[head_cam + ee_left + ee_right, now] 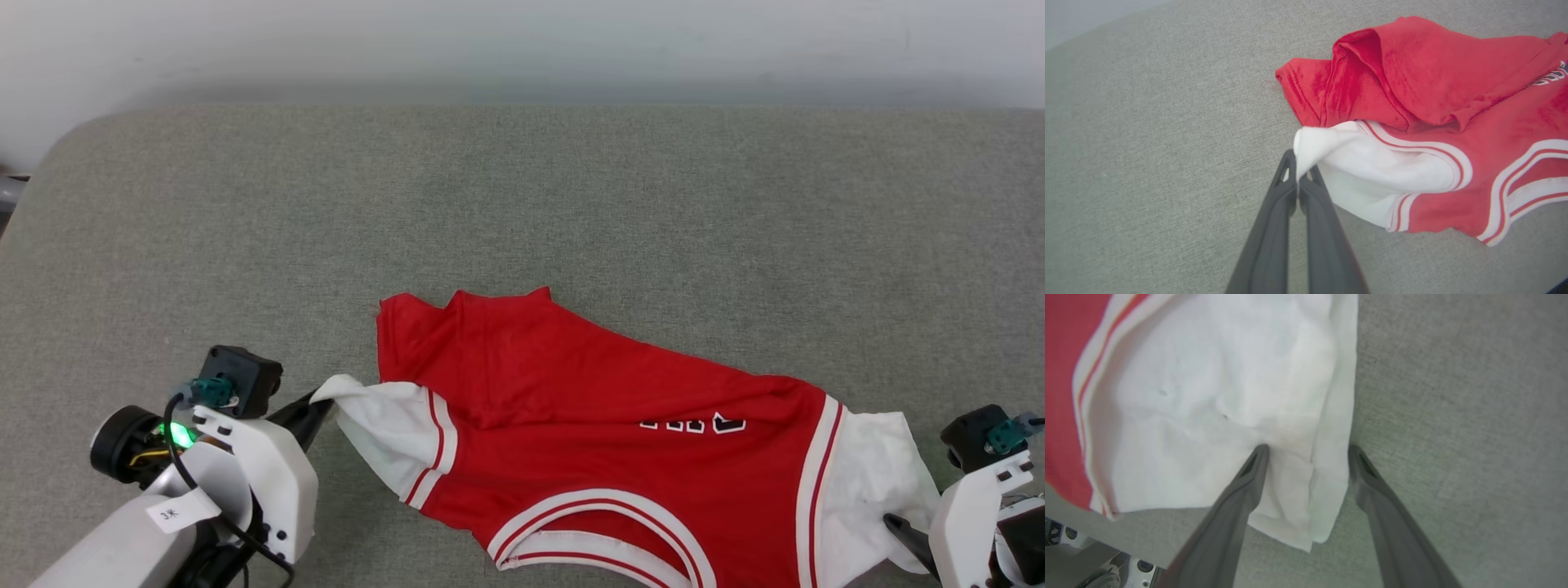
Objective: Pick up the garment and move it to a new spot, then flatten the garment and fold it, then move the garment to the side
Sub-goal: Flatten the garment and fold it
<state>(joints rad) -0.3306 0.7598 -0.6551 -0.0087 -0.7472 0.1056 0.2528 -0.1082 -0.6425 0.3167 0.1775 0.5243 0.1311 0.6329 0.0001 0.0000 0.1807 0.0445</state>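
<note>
The garment [588,408], a red jersey with white sleeves, lies crumpled and partly doubled over near the front of the grey surface, its striped neckline toward me. My left gripper [320,406] is at its left end, shut on the tip of the white left sleeve [1372,167]. In the left wrist view that gripper [1298,165] has both fingers pressed together on the cloth. At the right end, my right gripper [1308,451] stands open astride the edge of the other white sleeve [1208,396]. One finger rests on the cloth, the other on the surface beside it.
The grey fabric-covered surface [522,204] stretches far behind and to both sides of the garment, with a rounded corner at the back left and a pale wall [522,41] beyond. Part of the robot's base [1086,563] shows below the front edge.
</note>
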